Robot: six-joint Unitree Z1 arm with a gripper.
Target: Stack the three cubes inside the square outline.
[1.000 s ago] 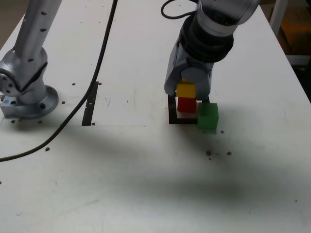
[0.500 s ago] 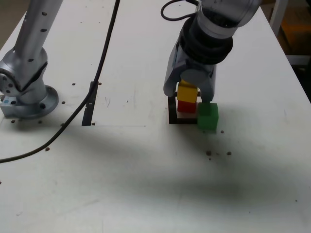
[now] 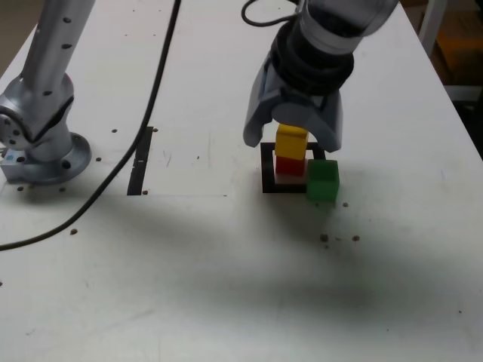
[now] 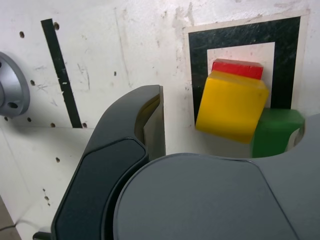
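Exterior view: the hand [image 3: 294,145] stands above the square outline [image 3: 266,167] with its jaws spread wide to either side of a two-cube stack and gripping nothing. The yellow cube [image 3: 290,141] sits on the red cube [image 3: 289,165], and the pair stands inside the outline. The green cube [image 3: 323,181] rests on the desk [image 3: 226,256] at the outline's corner nearest the exterior view's right, just beside the stack and overlapping the tape. The second cube therefore appears placed and released; the step in hand is judged to be the withdrawal from the stack. The next move calls for a clean lift clear of the yellow cube, a shift over the green cube, and a grasp that does not nudge the adjacent stack. Count: one red, one yellow and one green cube; one square outline; one straight black tape strip [image 3: 140,162]; one hand.

Wrist view: the yellow cube [image 4: 231,106] sits slightly askew on the red cube [image 4: 238,68], whose far edge alone shows, within the square outline [image 4: 197,65]. The green cube [image 4: 274,132] lies against the stack. One finger [image 4: 127,150] stands well apart from the cubes. Count agrees: three cubes, one outline, one tape strip [image 4: 61,72].
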